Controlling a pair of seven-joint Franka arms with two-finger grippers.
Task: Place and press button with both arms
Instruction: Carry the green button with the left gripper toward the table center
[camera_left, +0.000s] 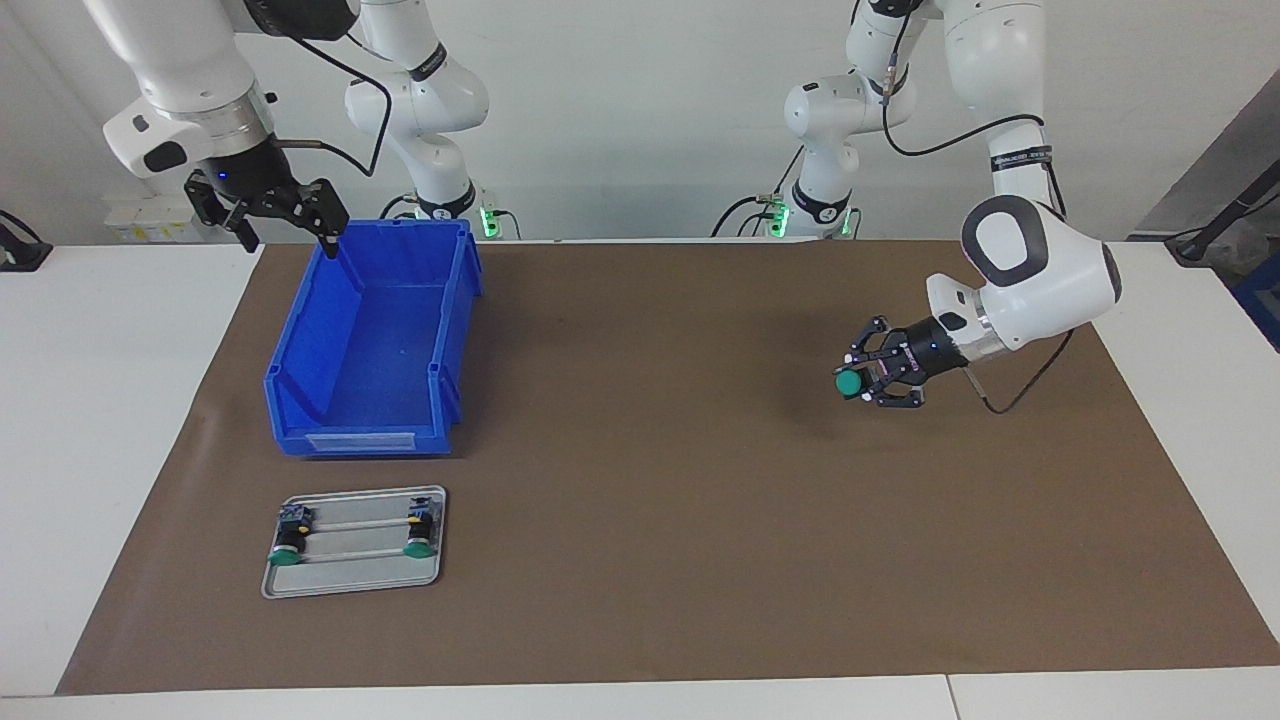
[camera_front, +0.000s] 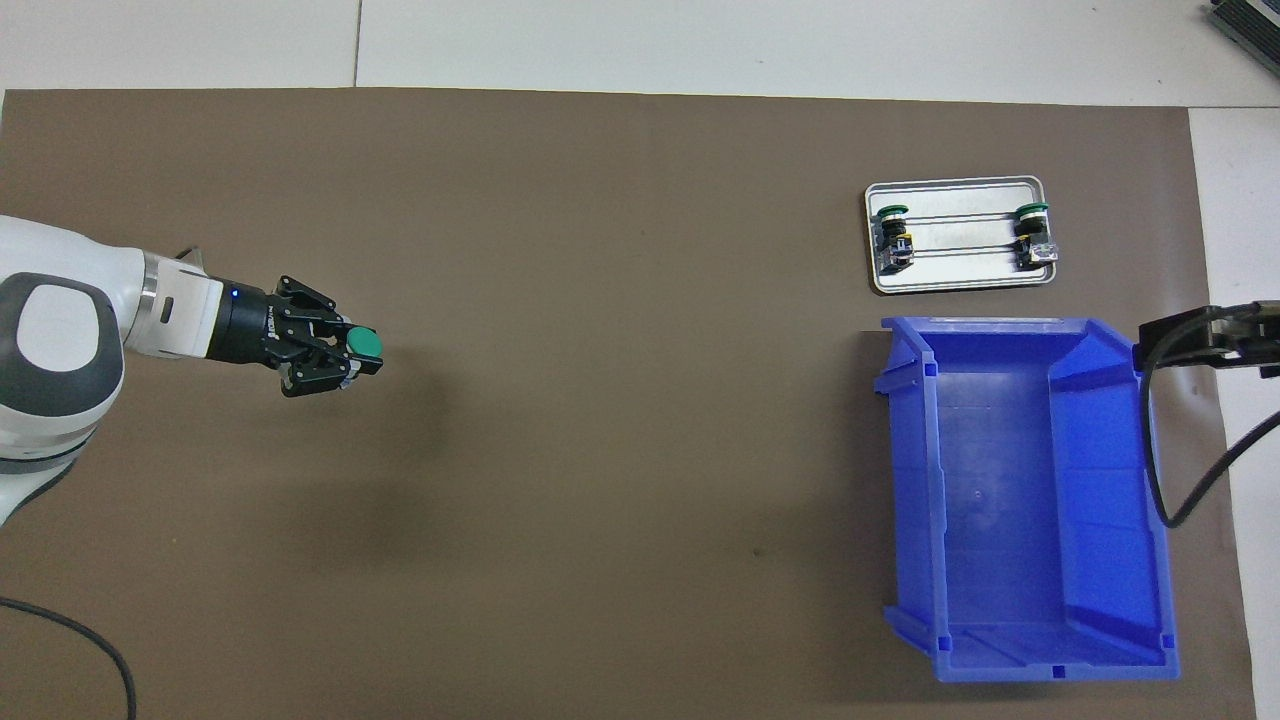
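Left end effector (camera_left: 868, 383) clamped on button (camera_left: 849, 383), over bare counter (camera_left: 640, 520). Right end effector (camera_left: 268, 208) apart, above bin (camera_left: 372, 340) corner. Risk: button slips from sideways grip during placing.

L gripper (camera_left: 866, 383) clamped, R gripper (camera_left: 268, 213) agape

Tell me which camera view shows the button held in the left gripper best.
The overhead view: the held button shows its round green cap and the left gripper fingers clamped on its body. The facing view shows the same button too, cap turned toward the right arm's end, its body mostly hidden by the gripper.
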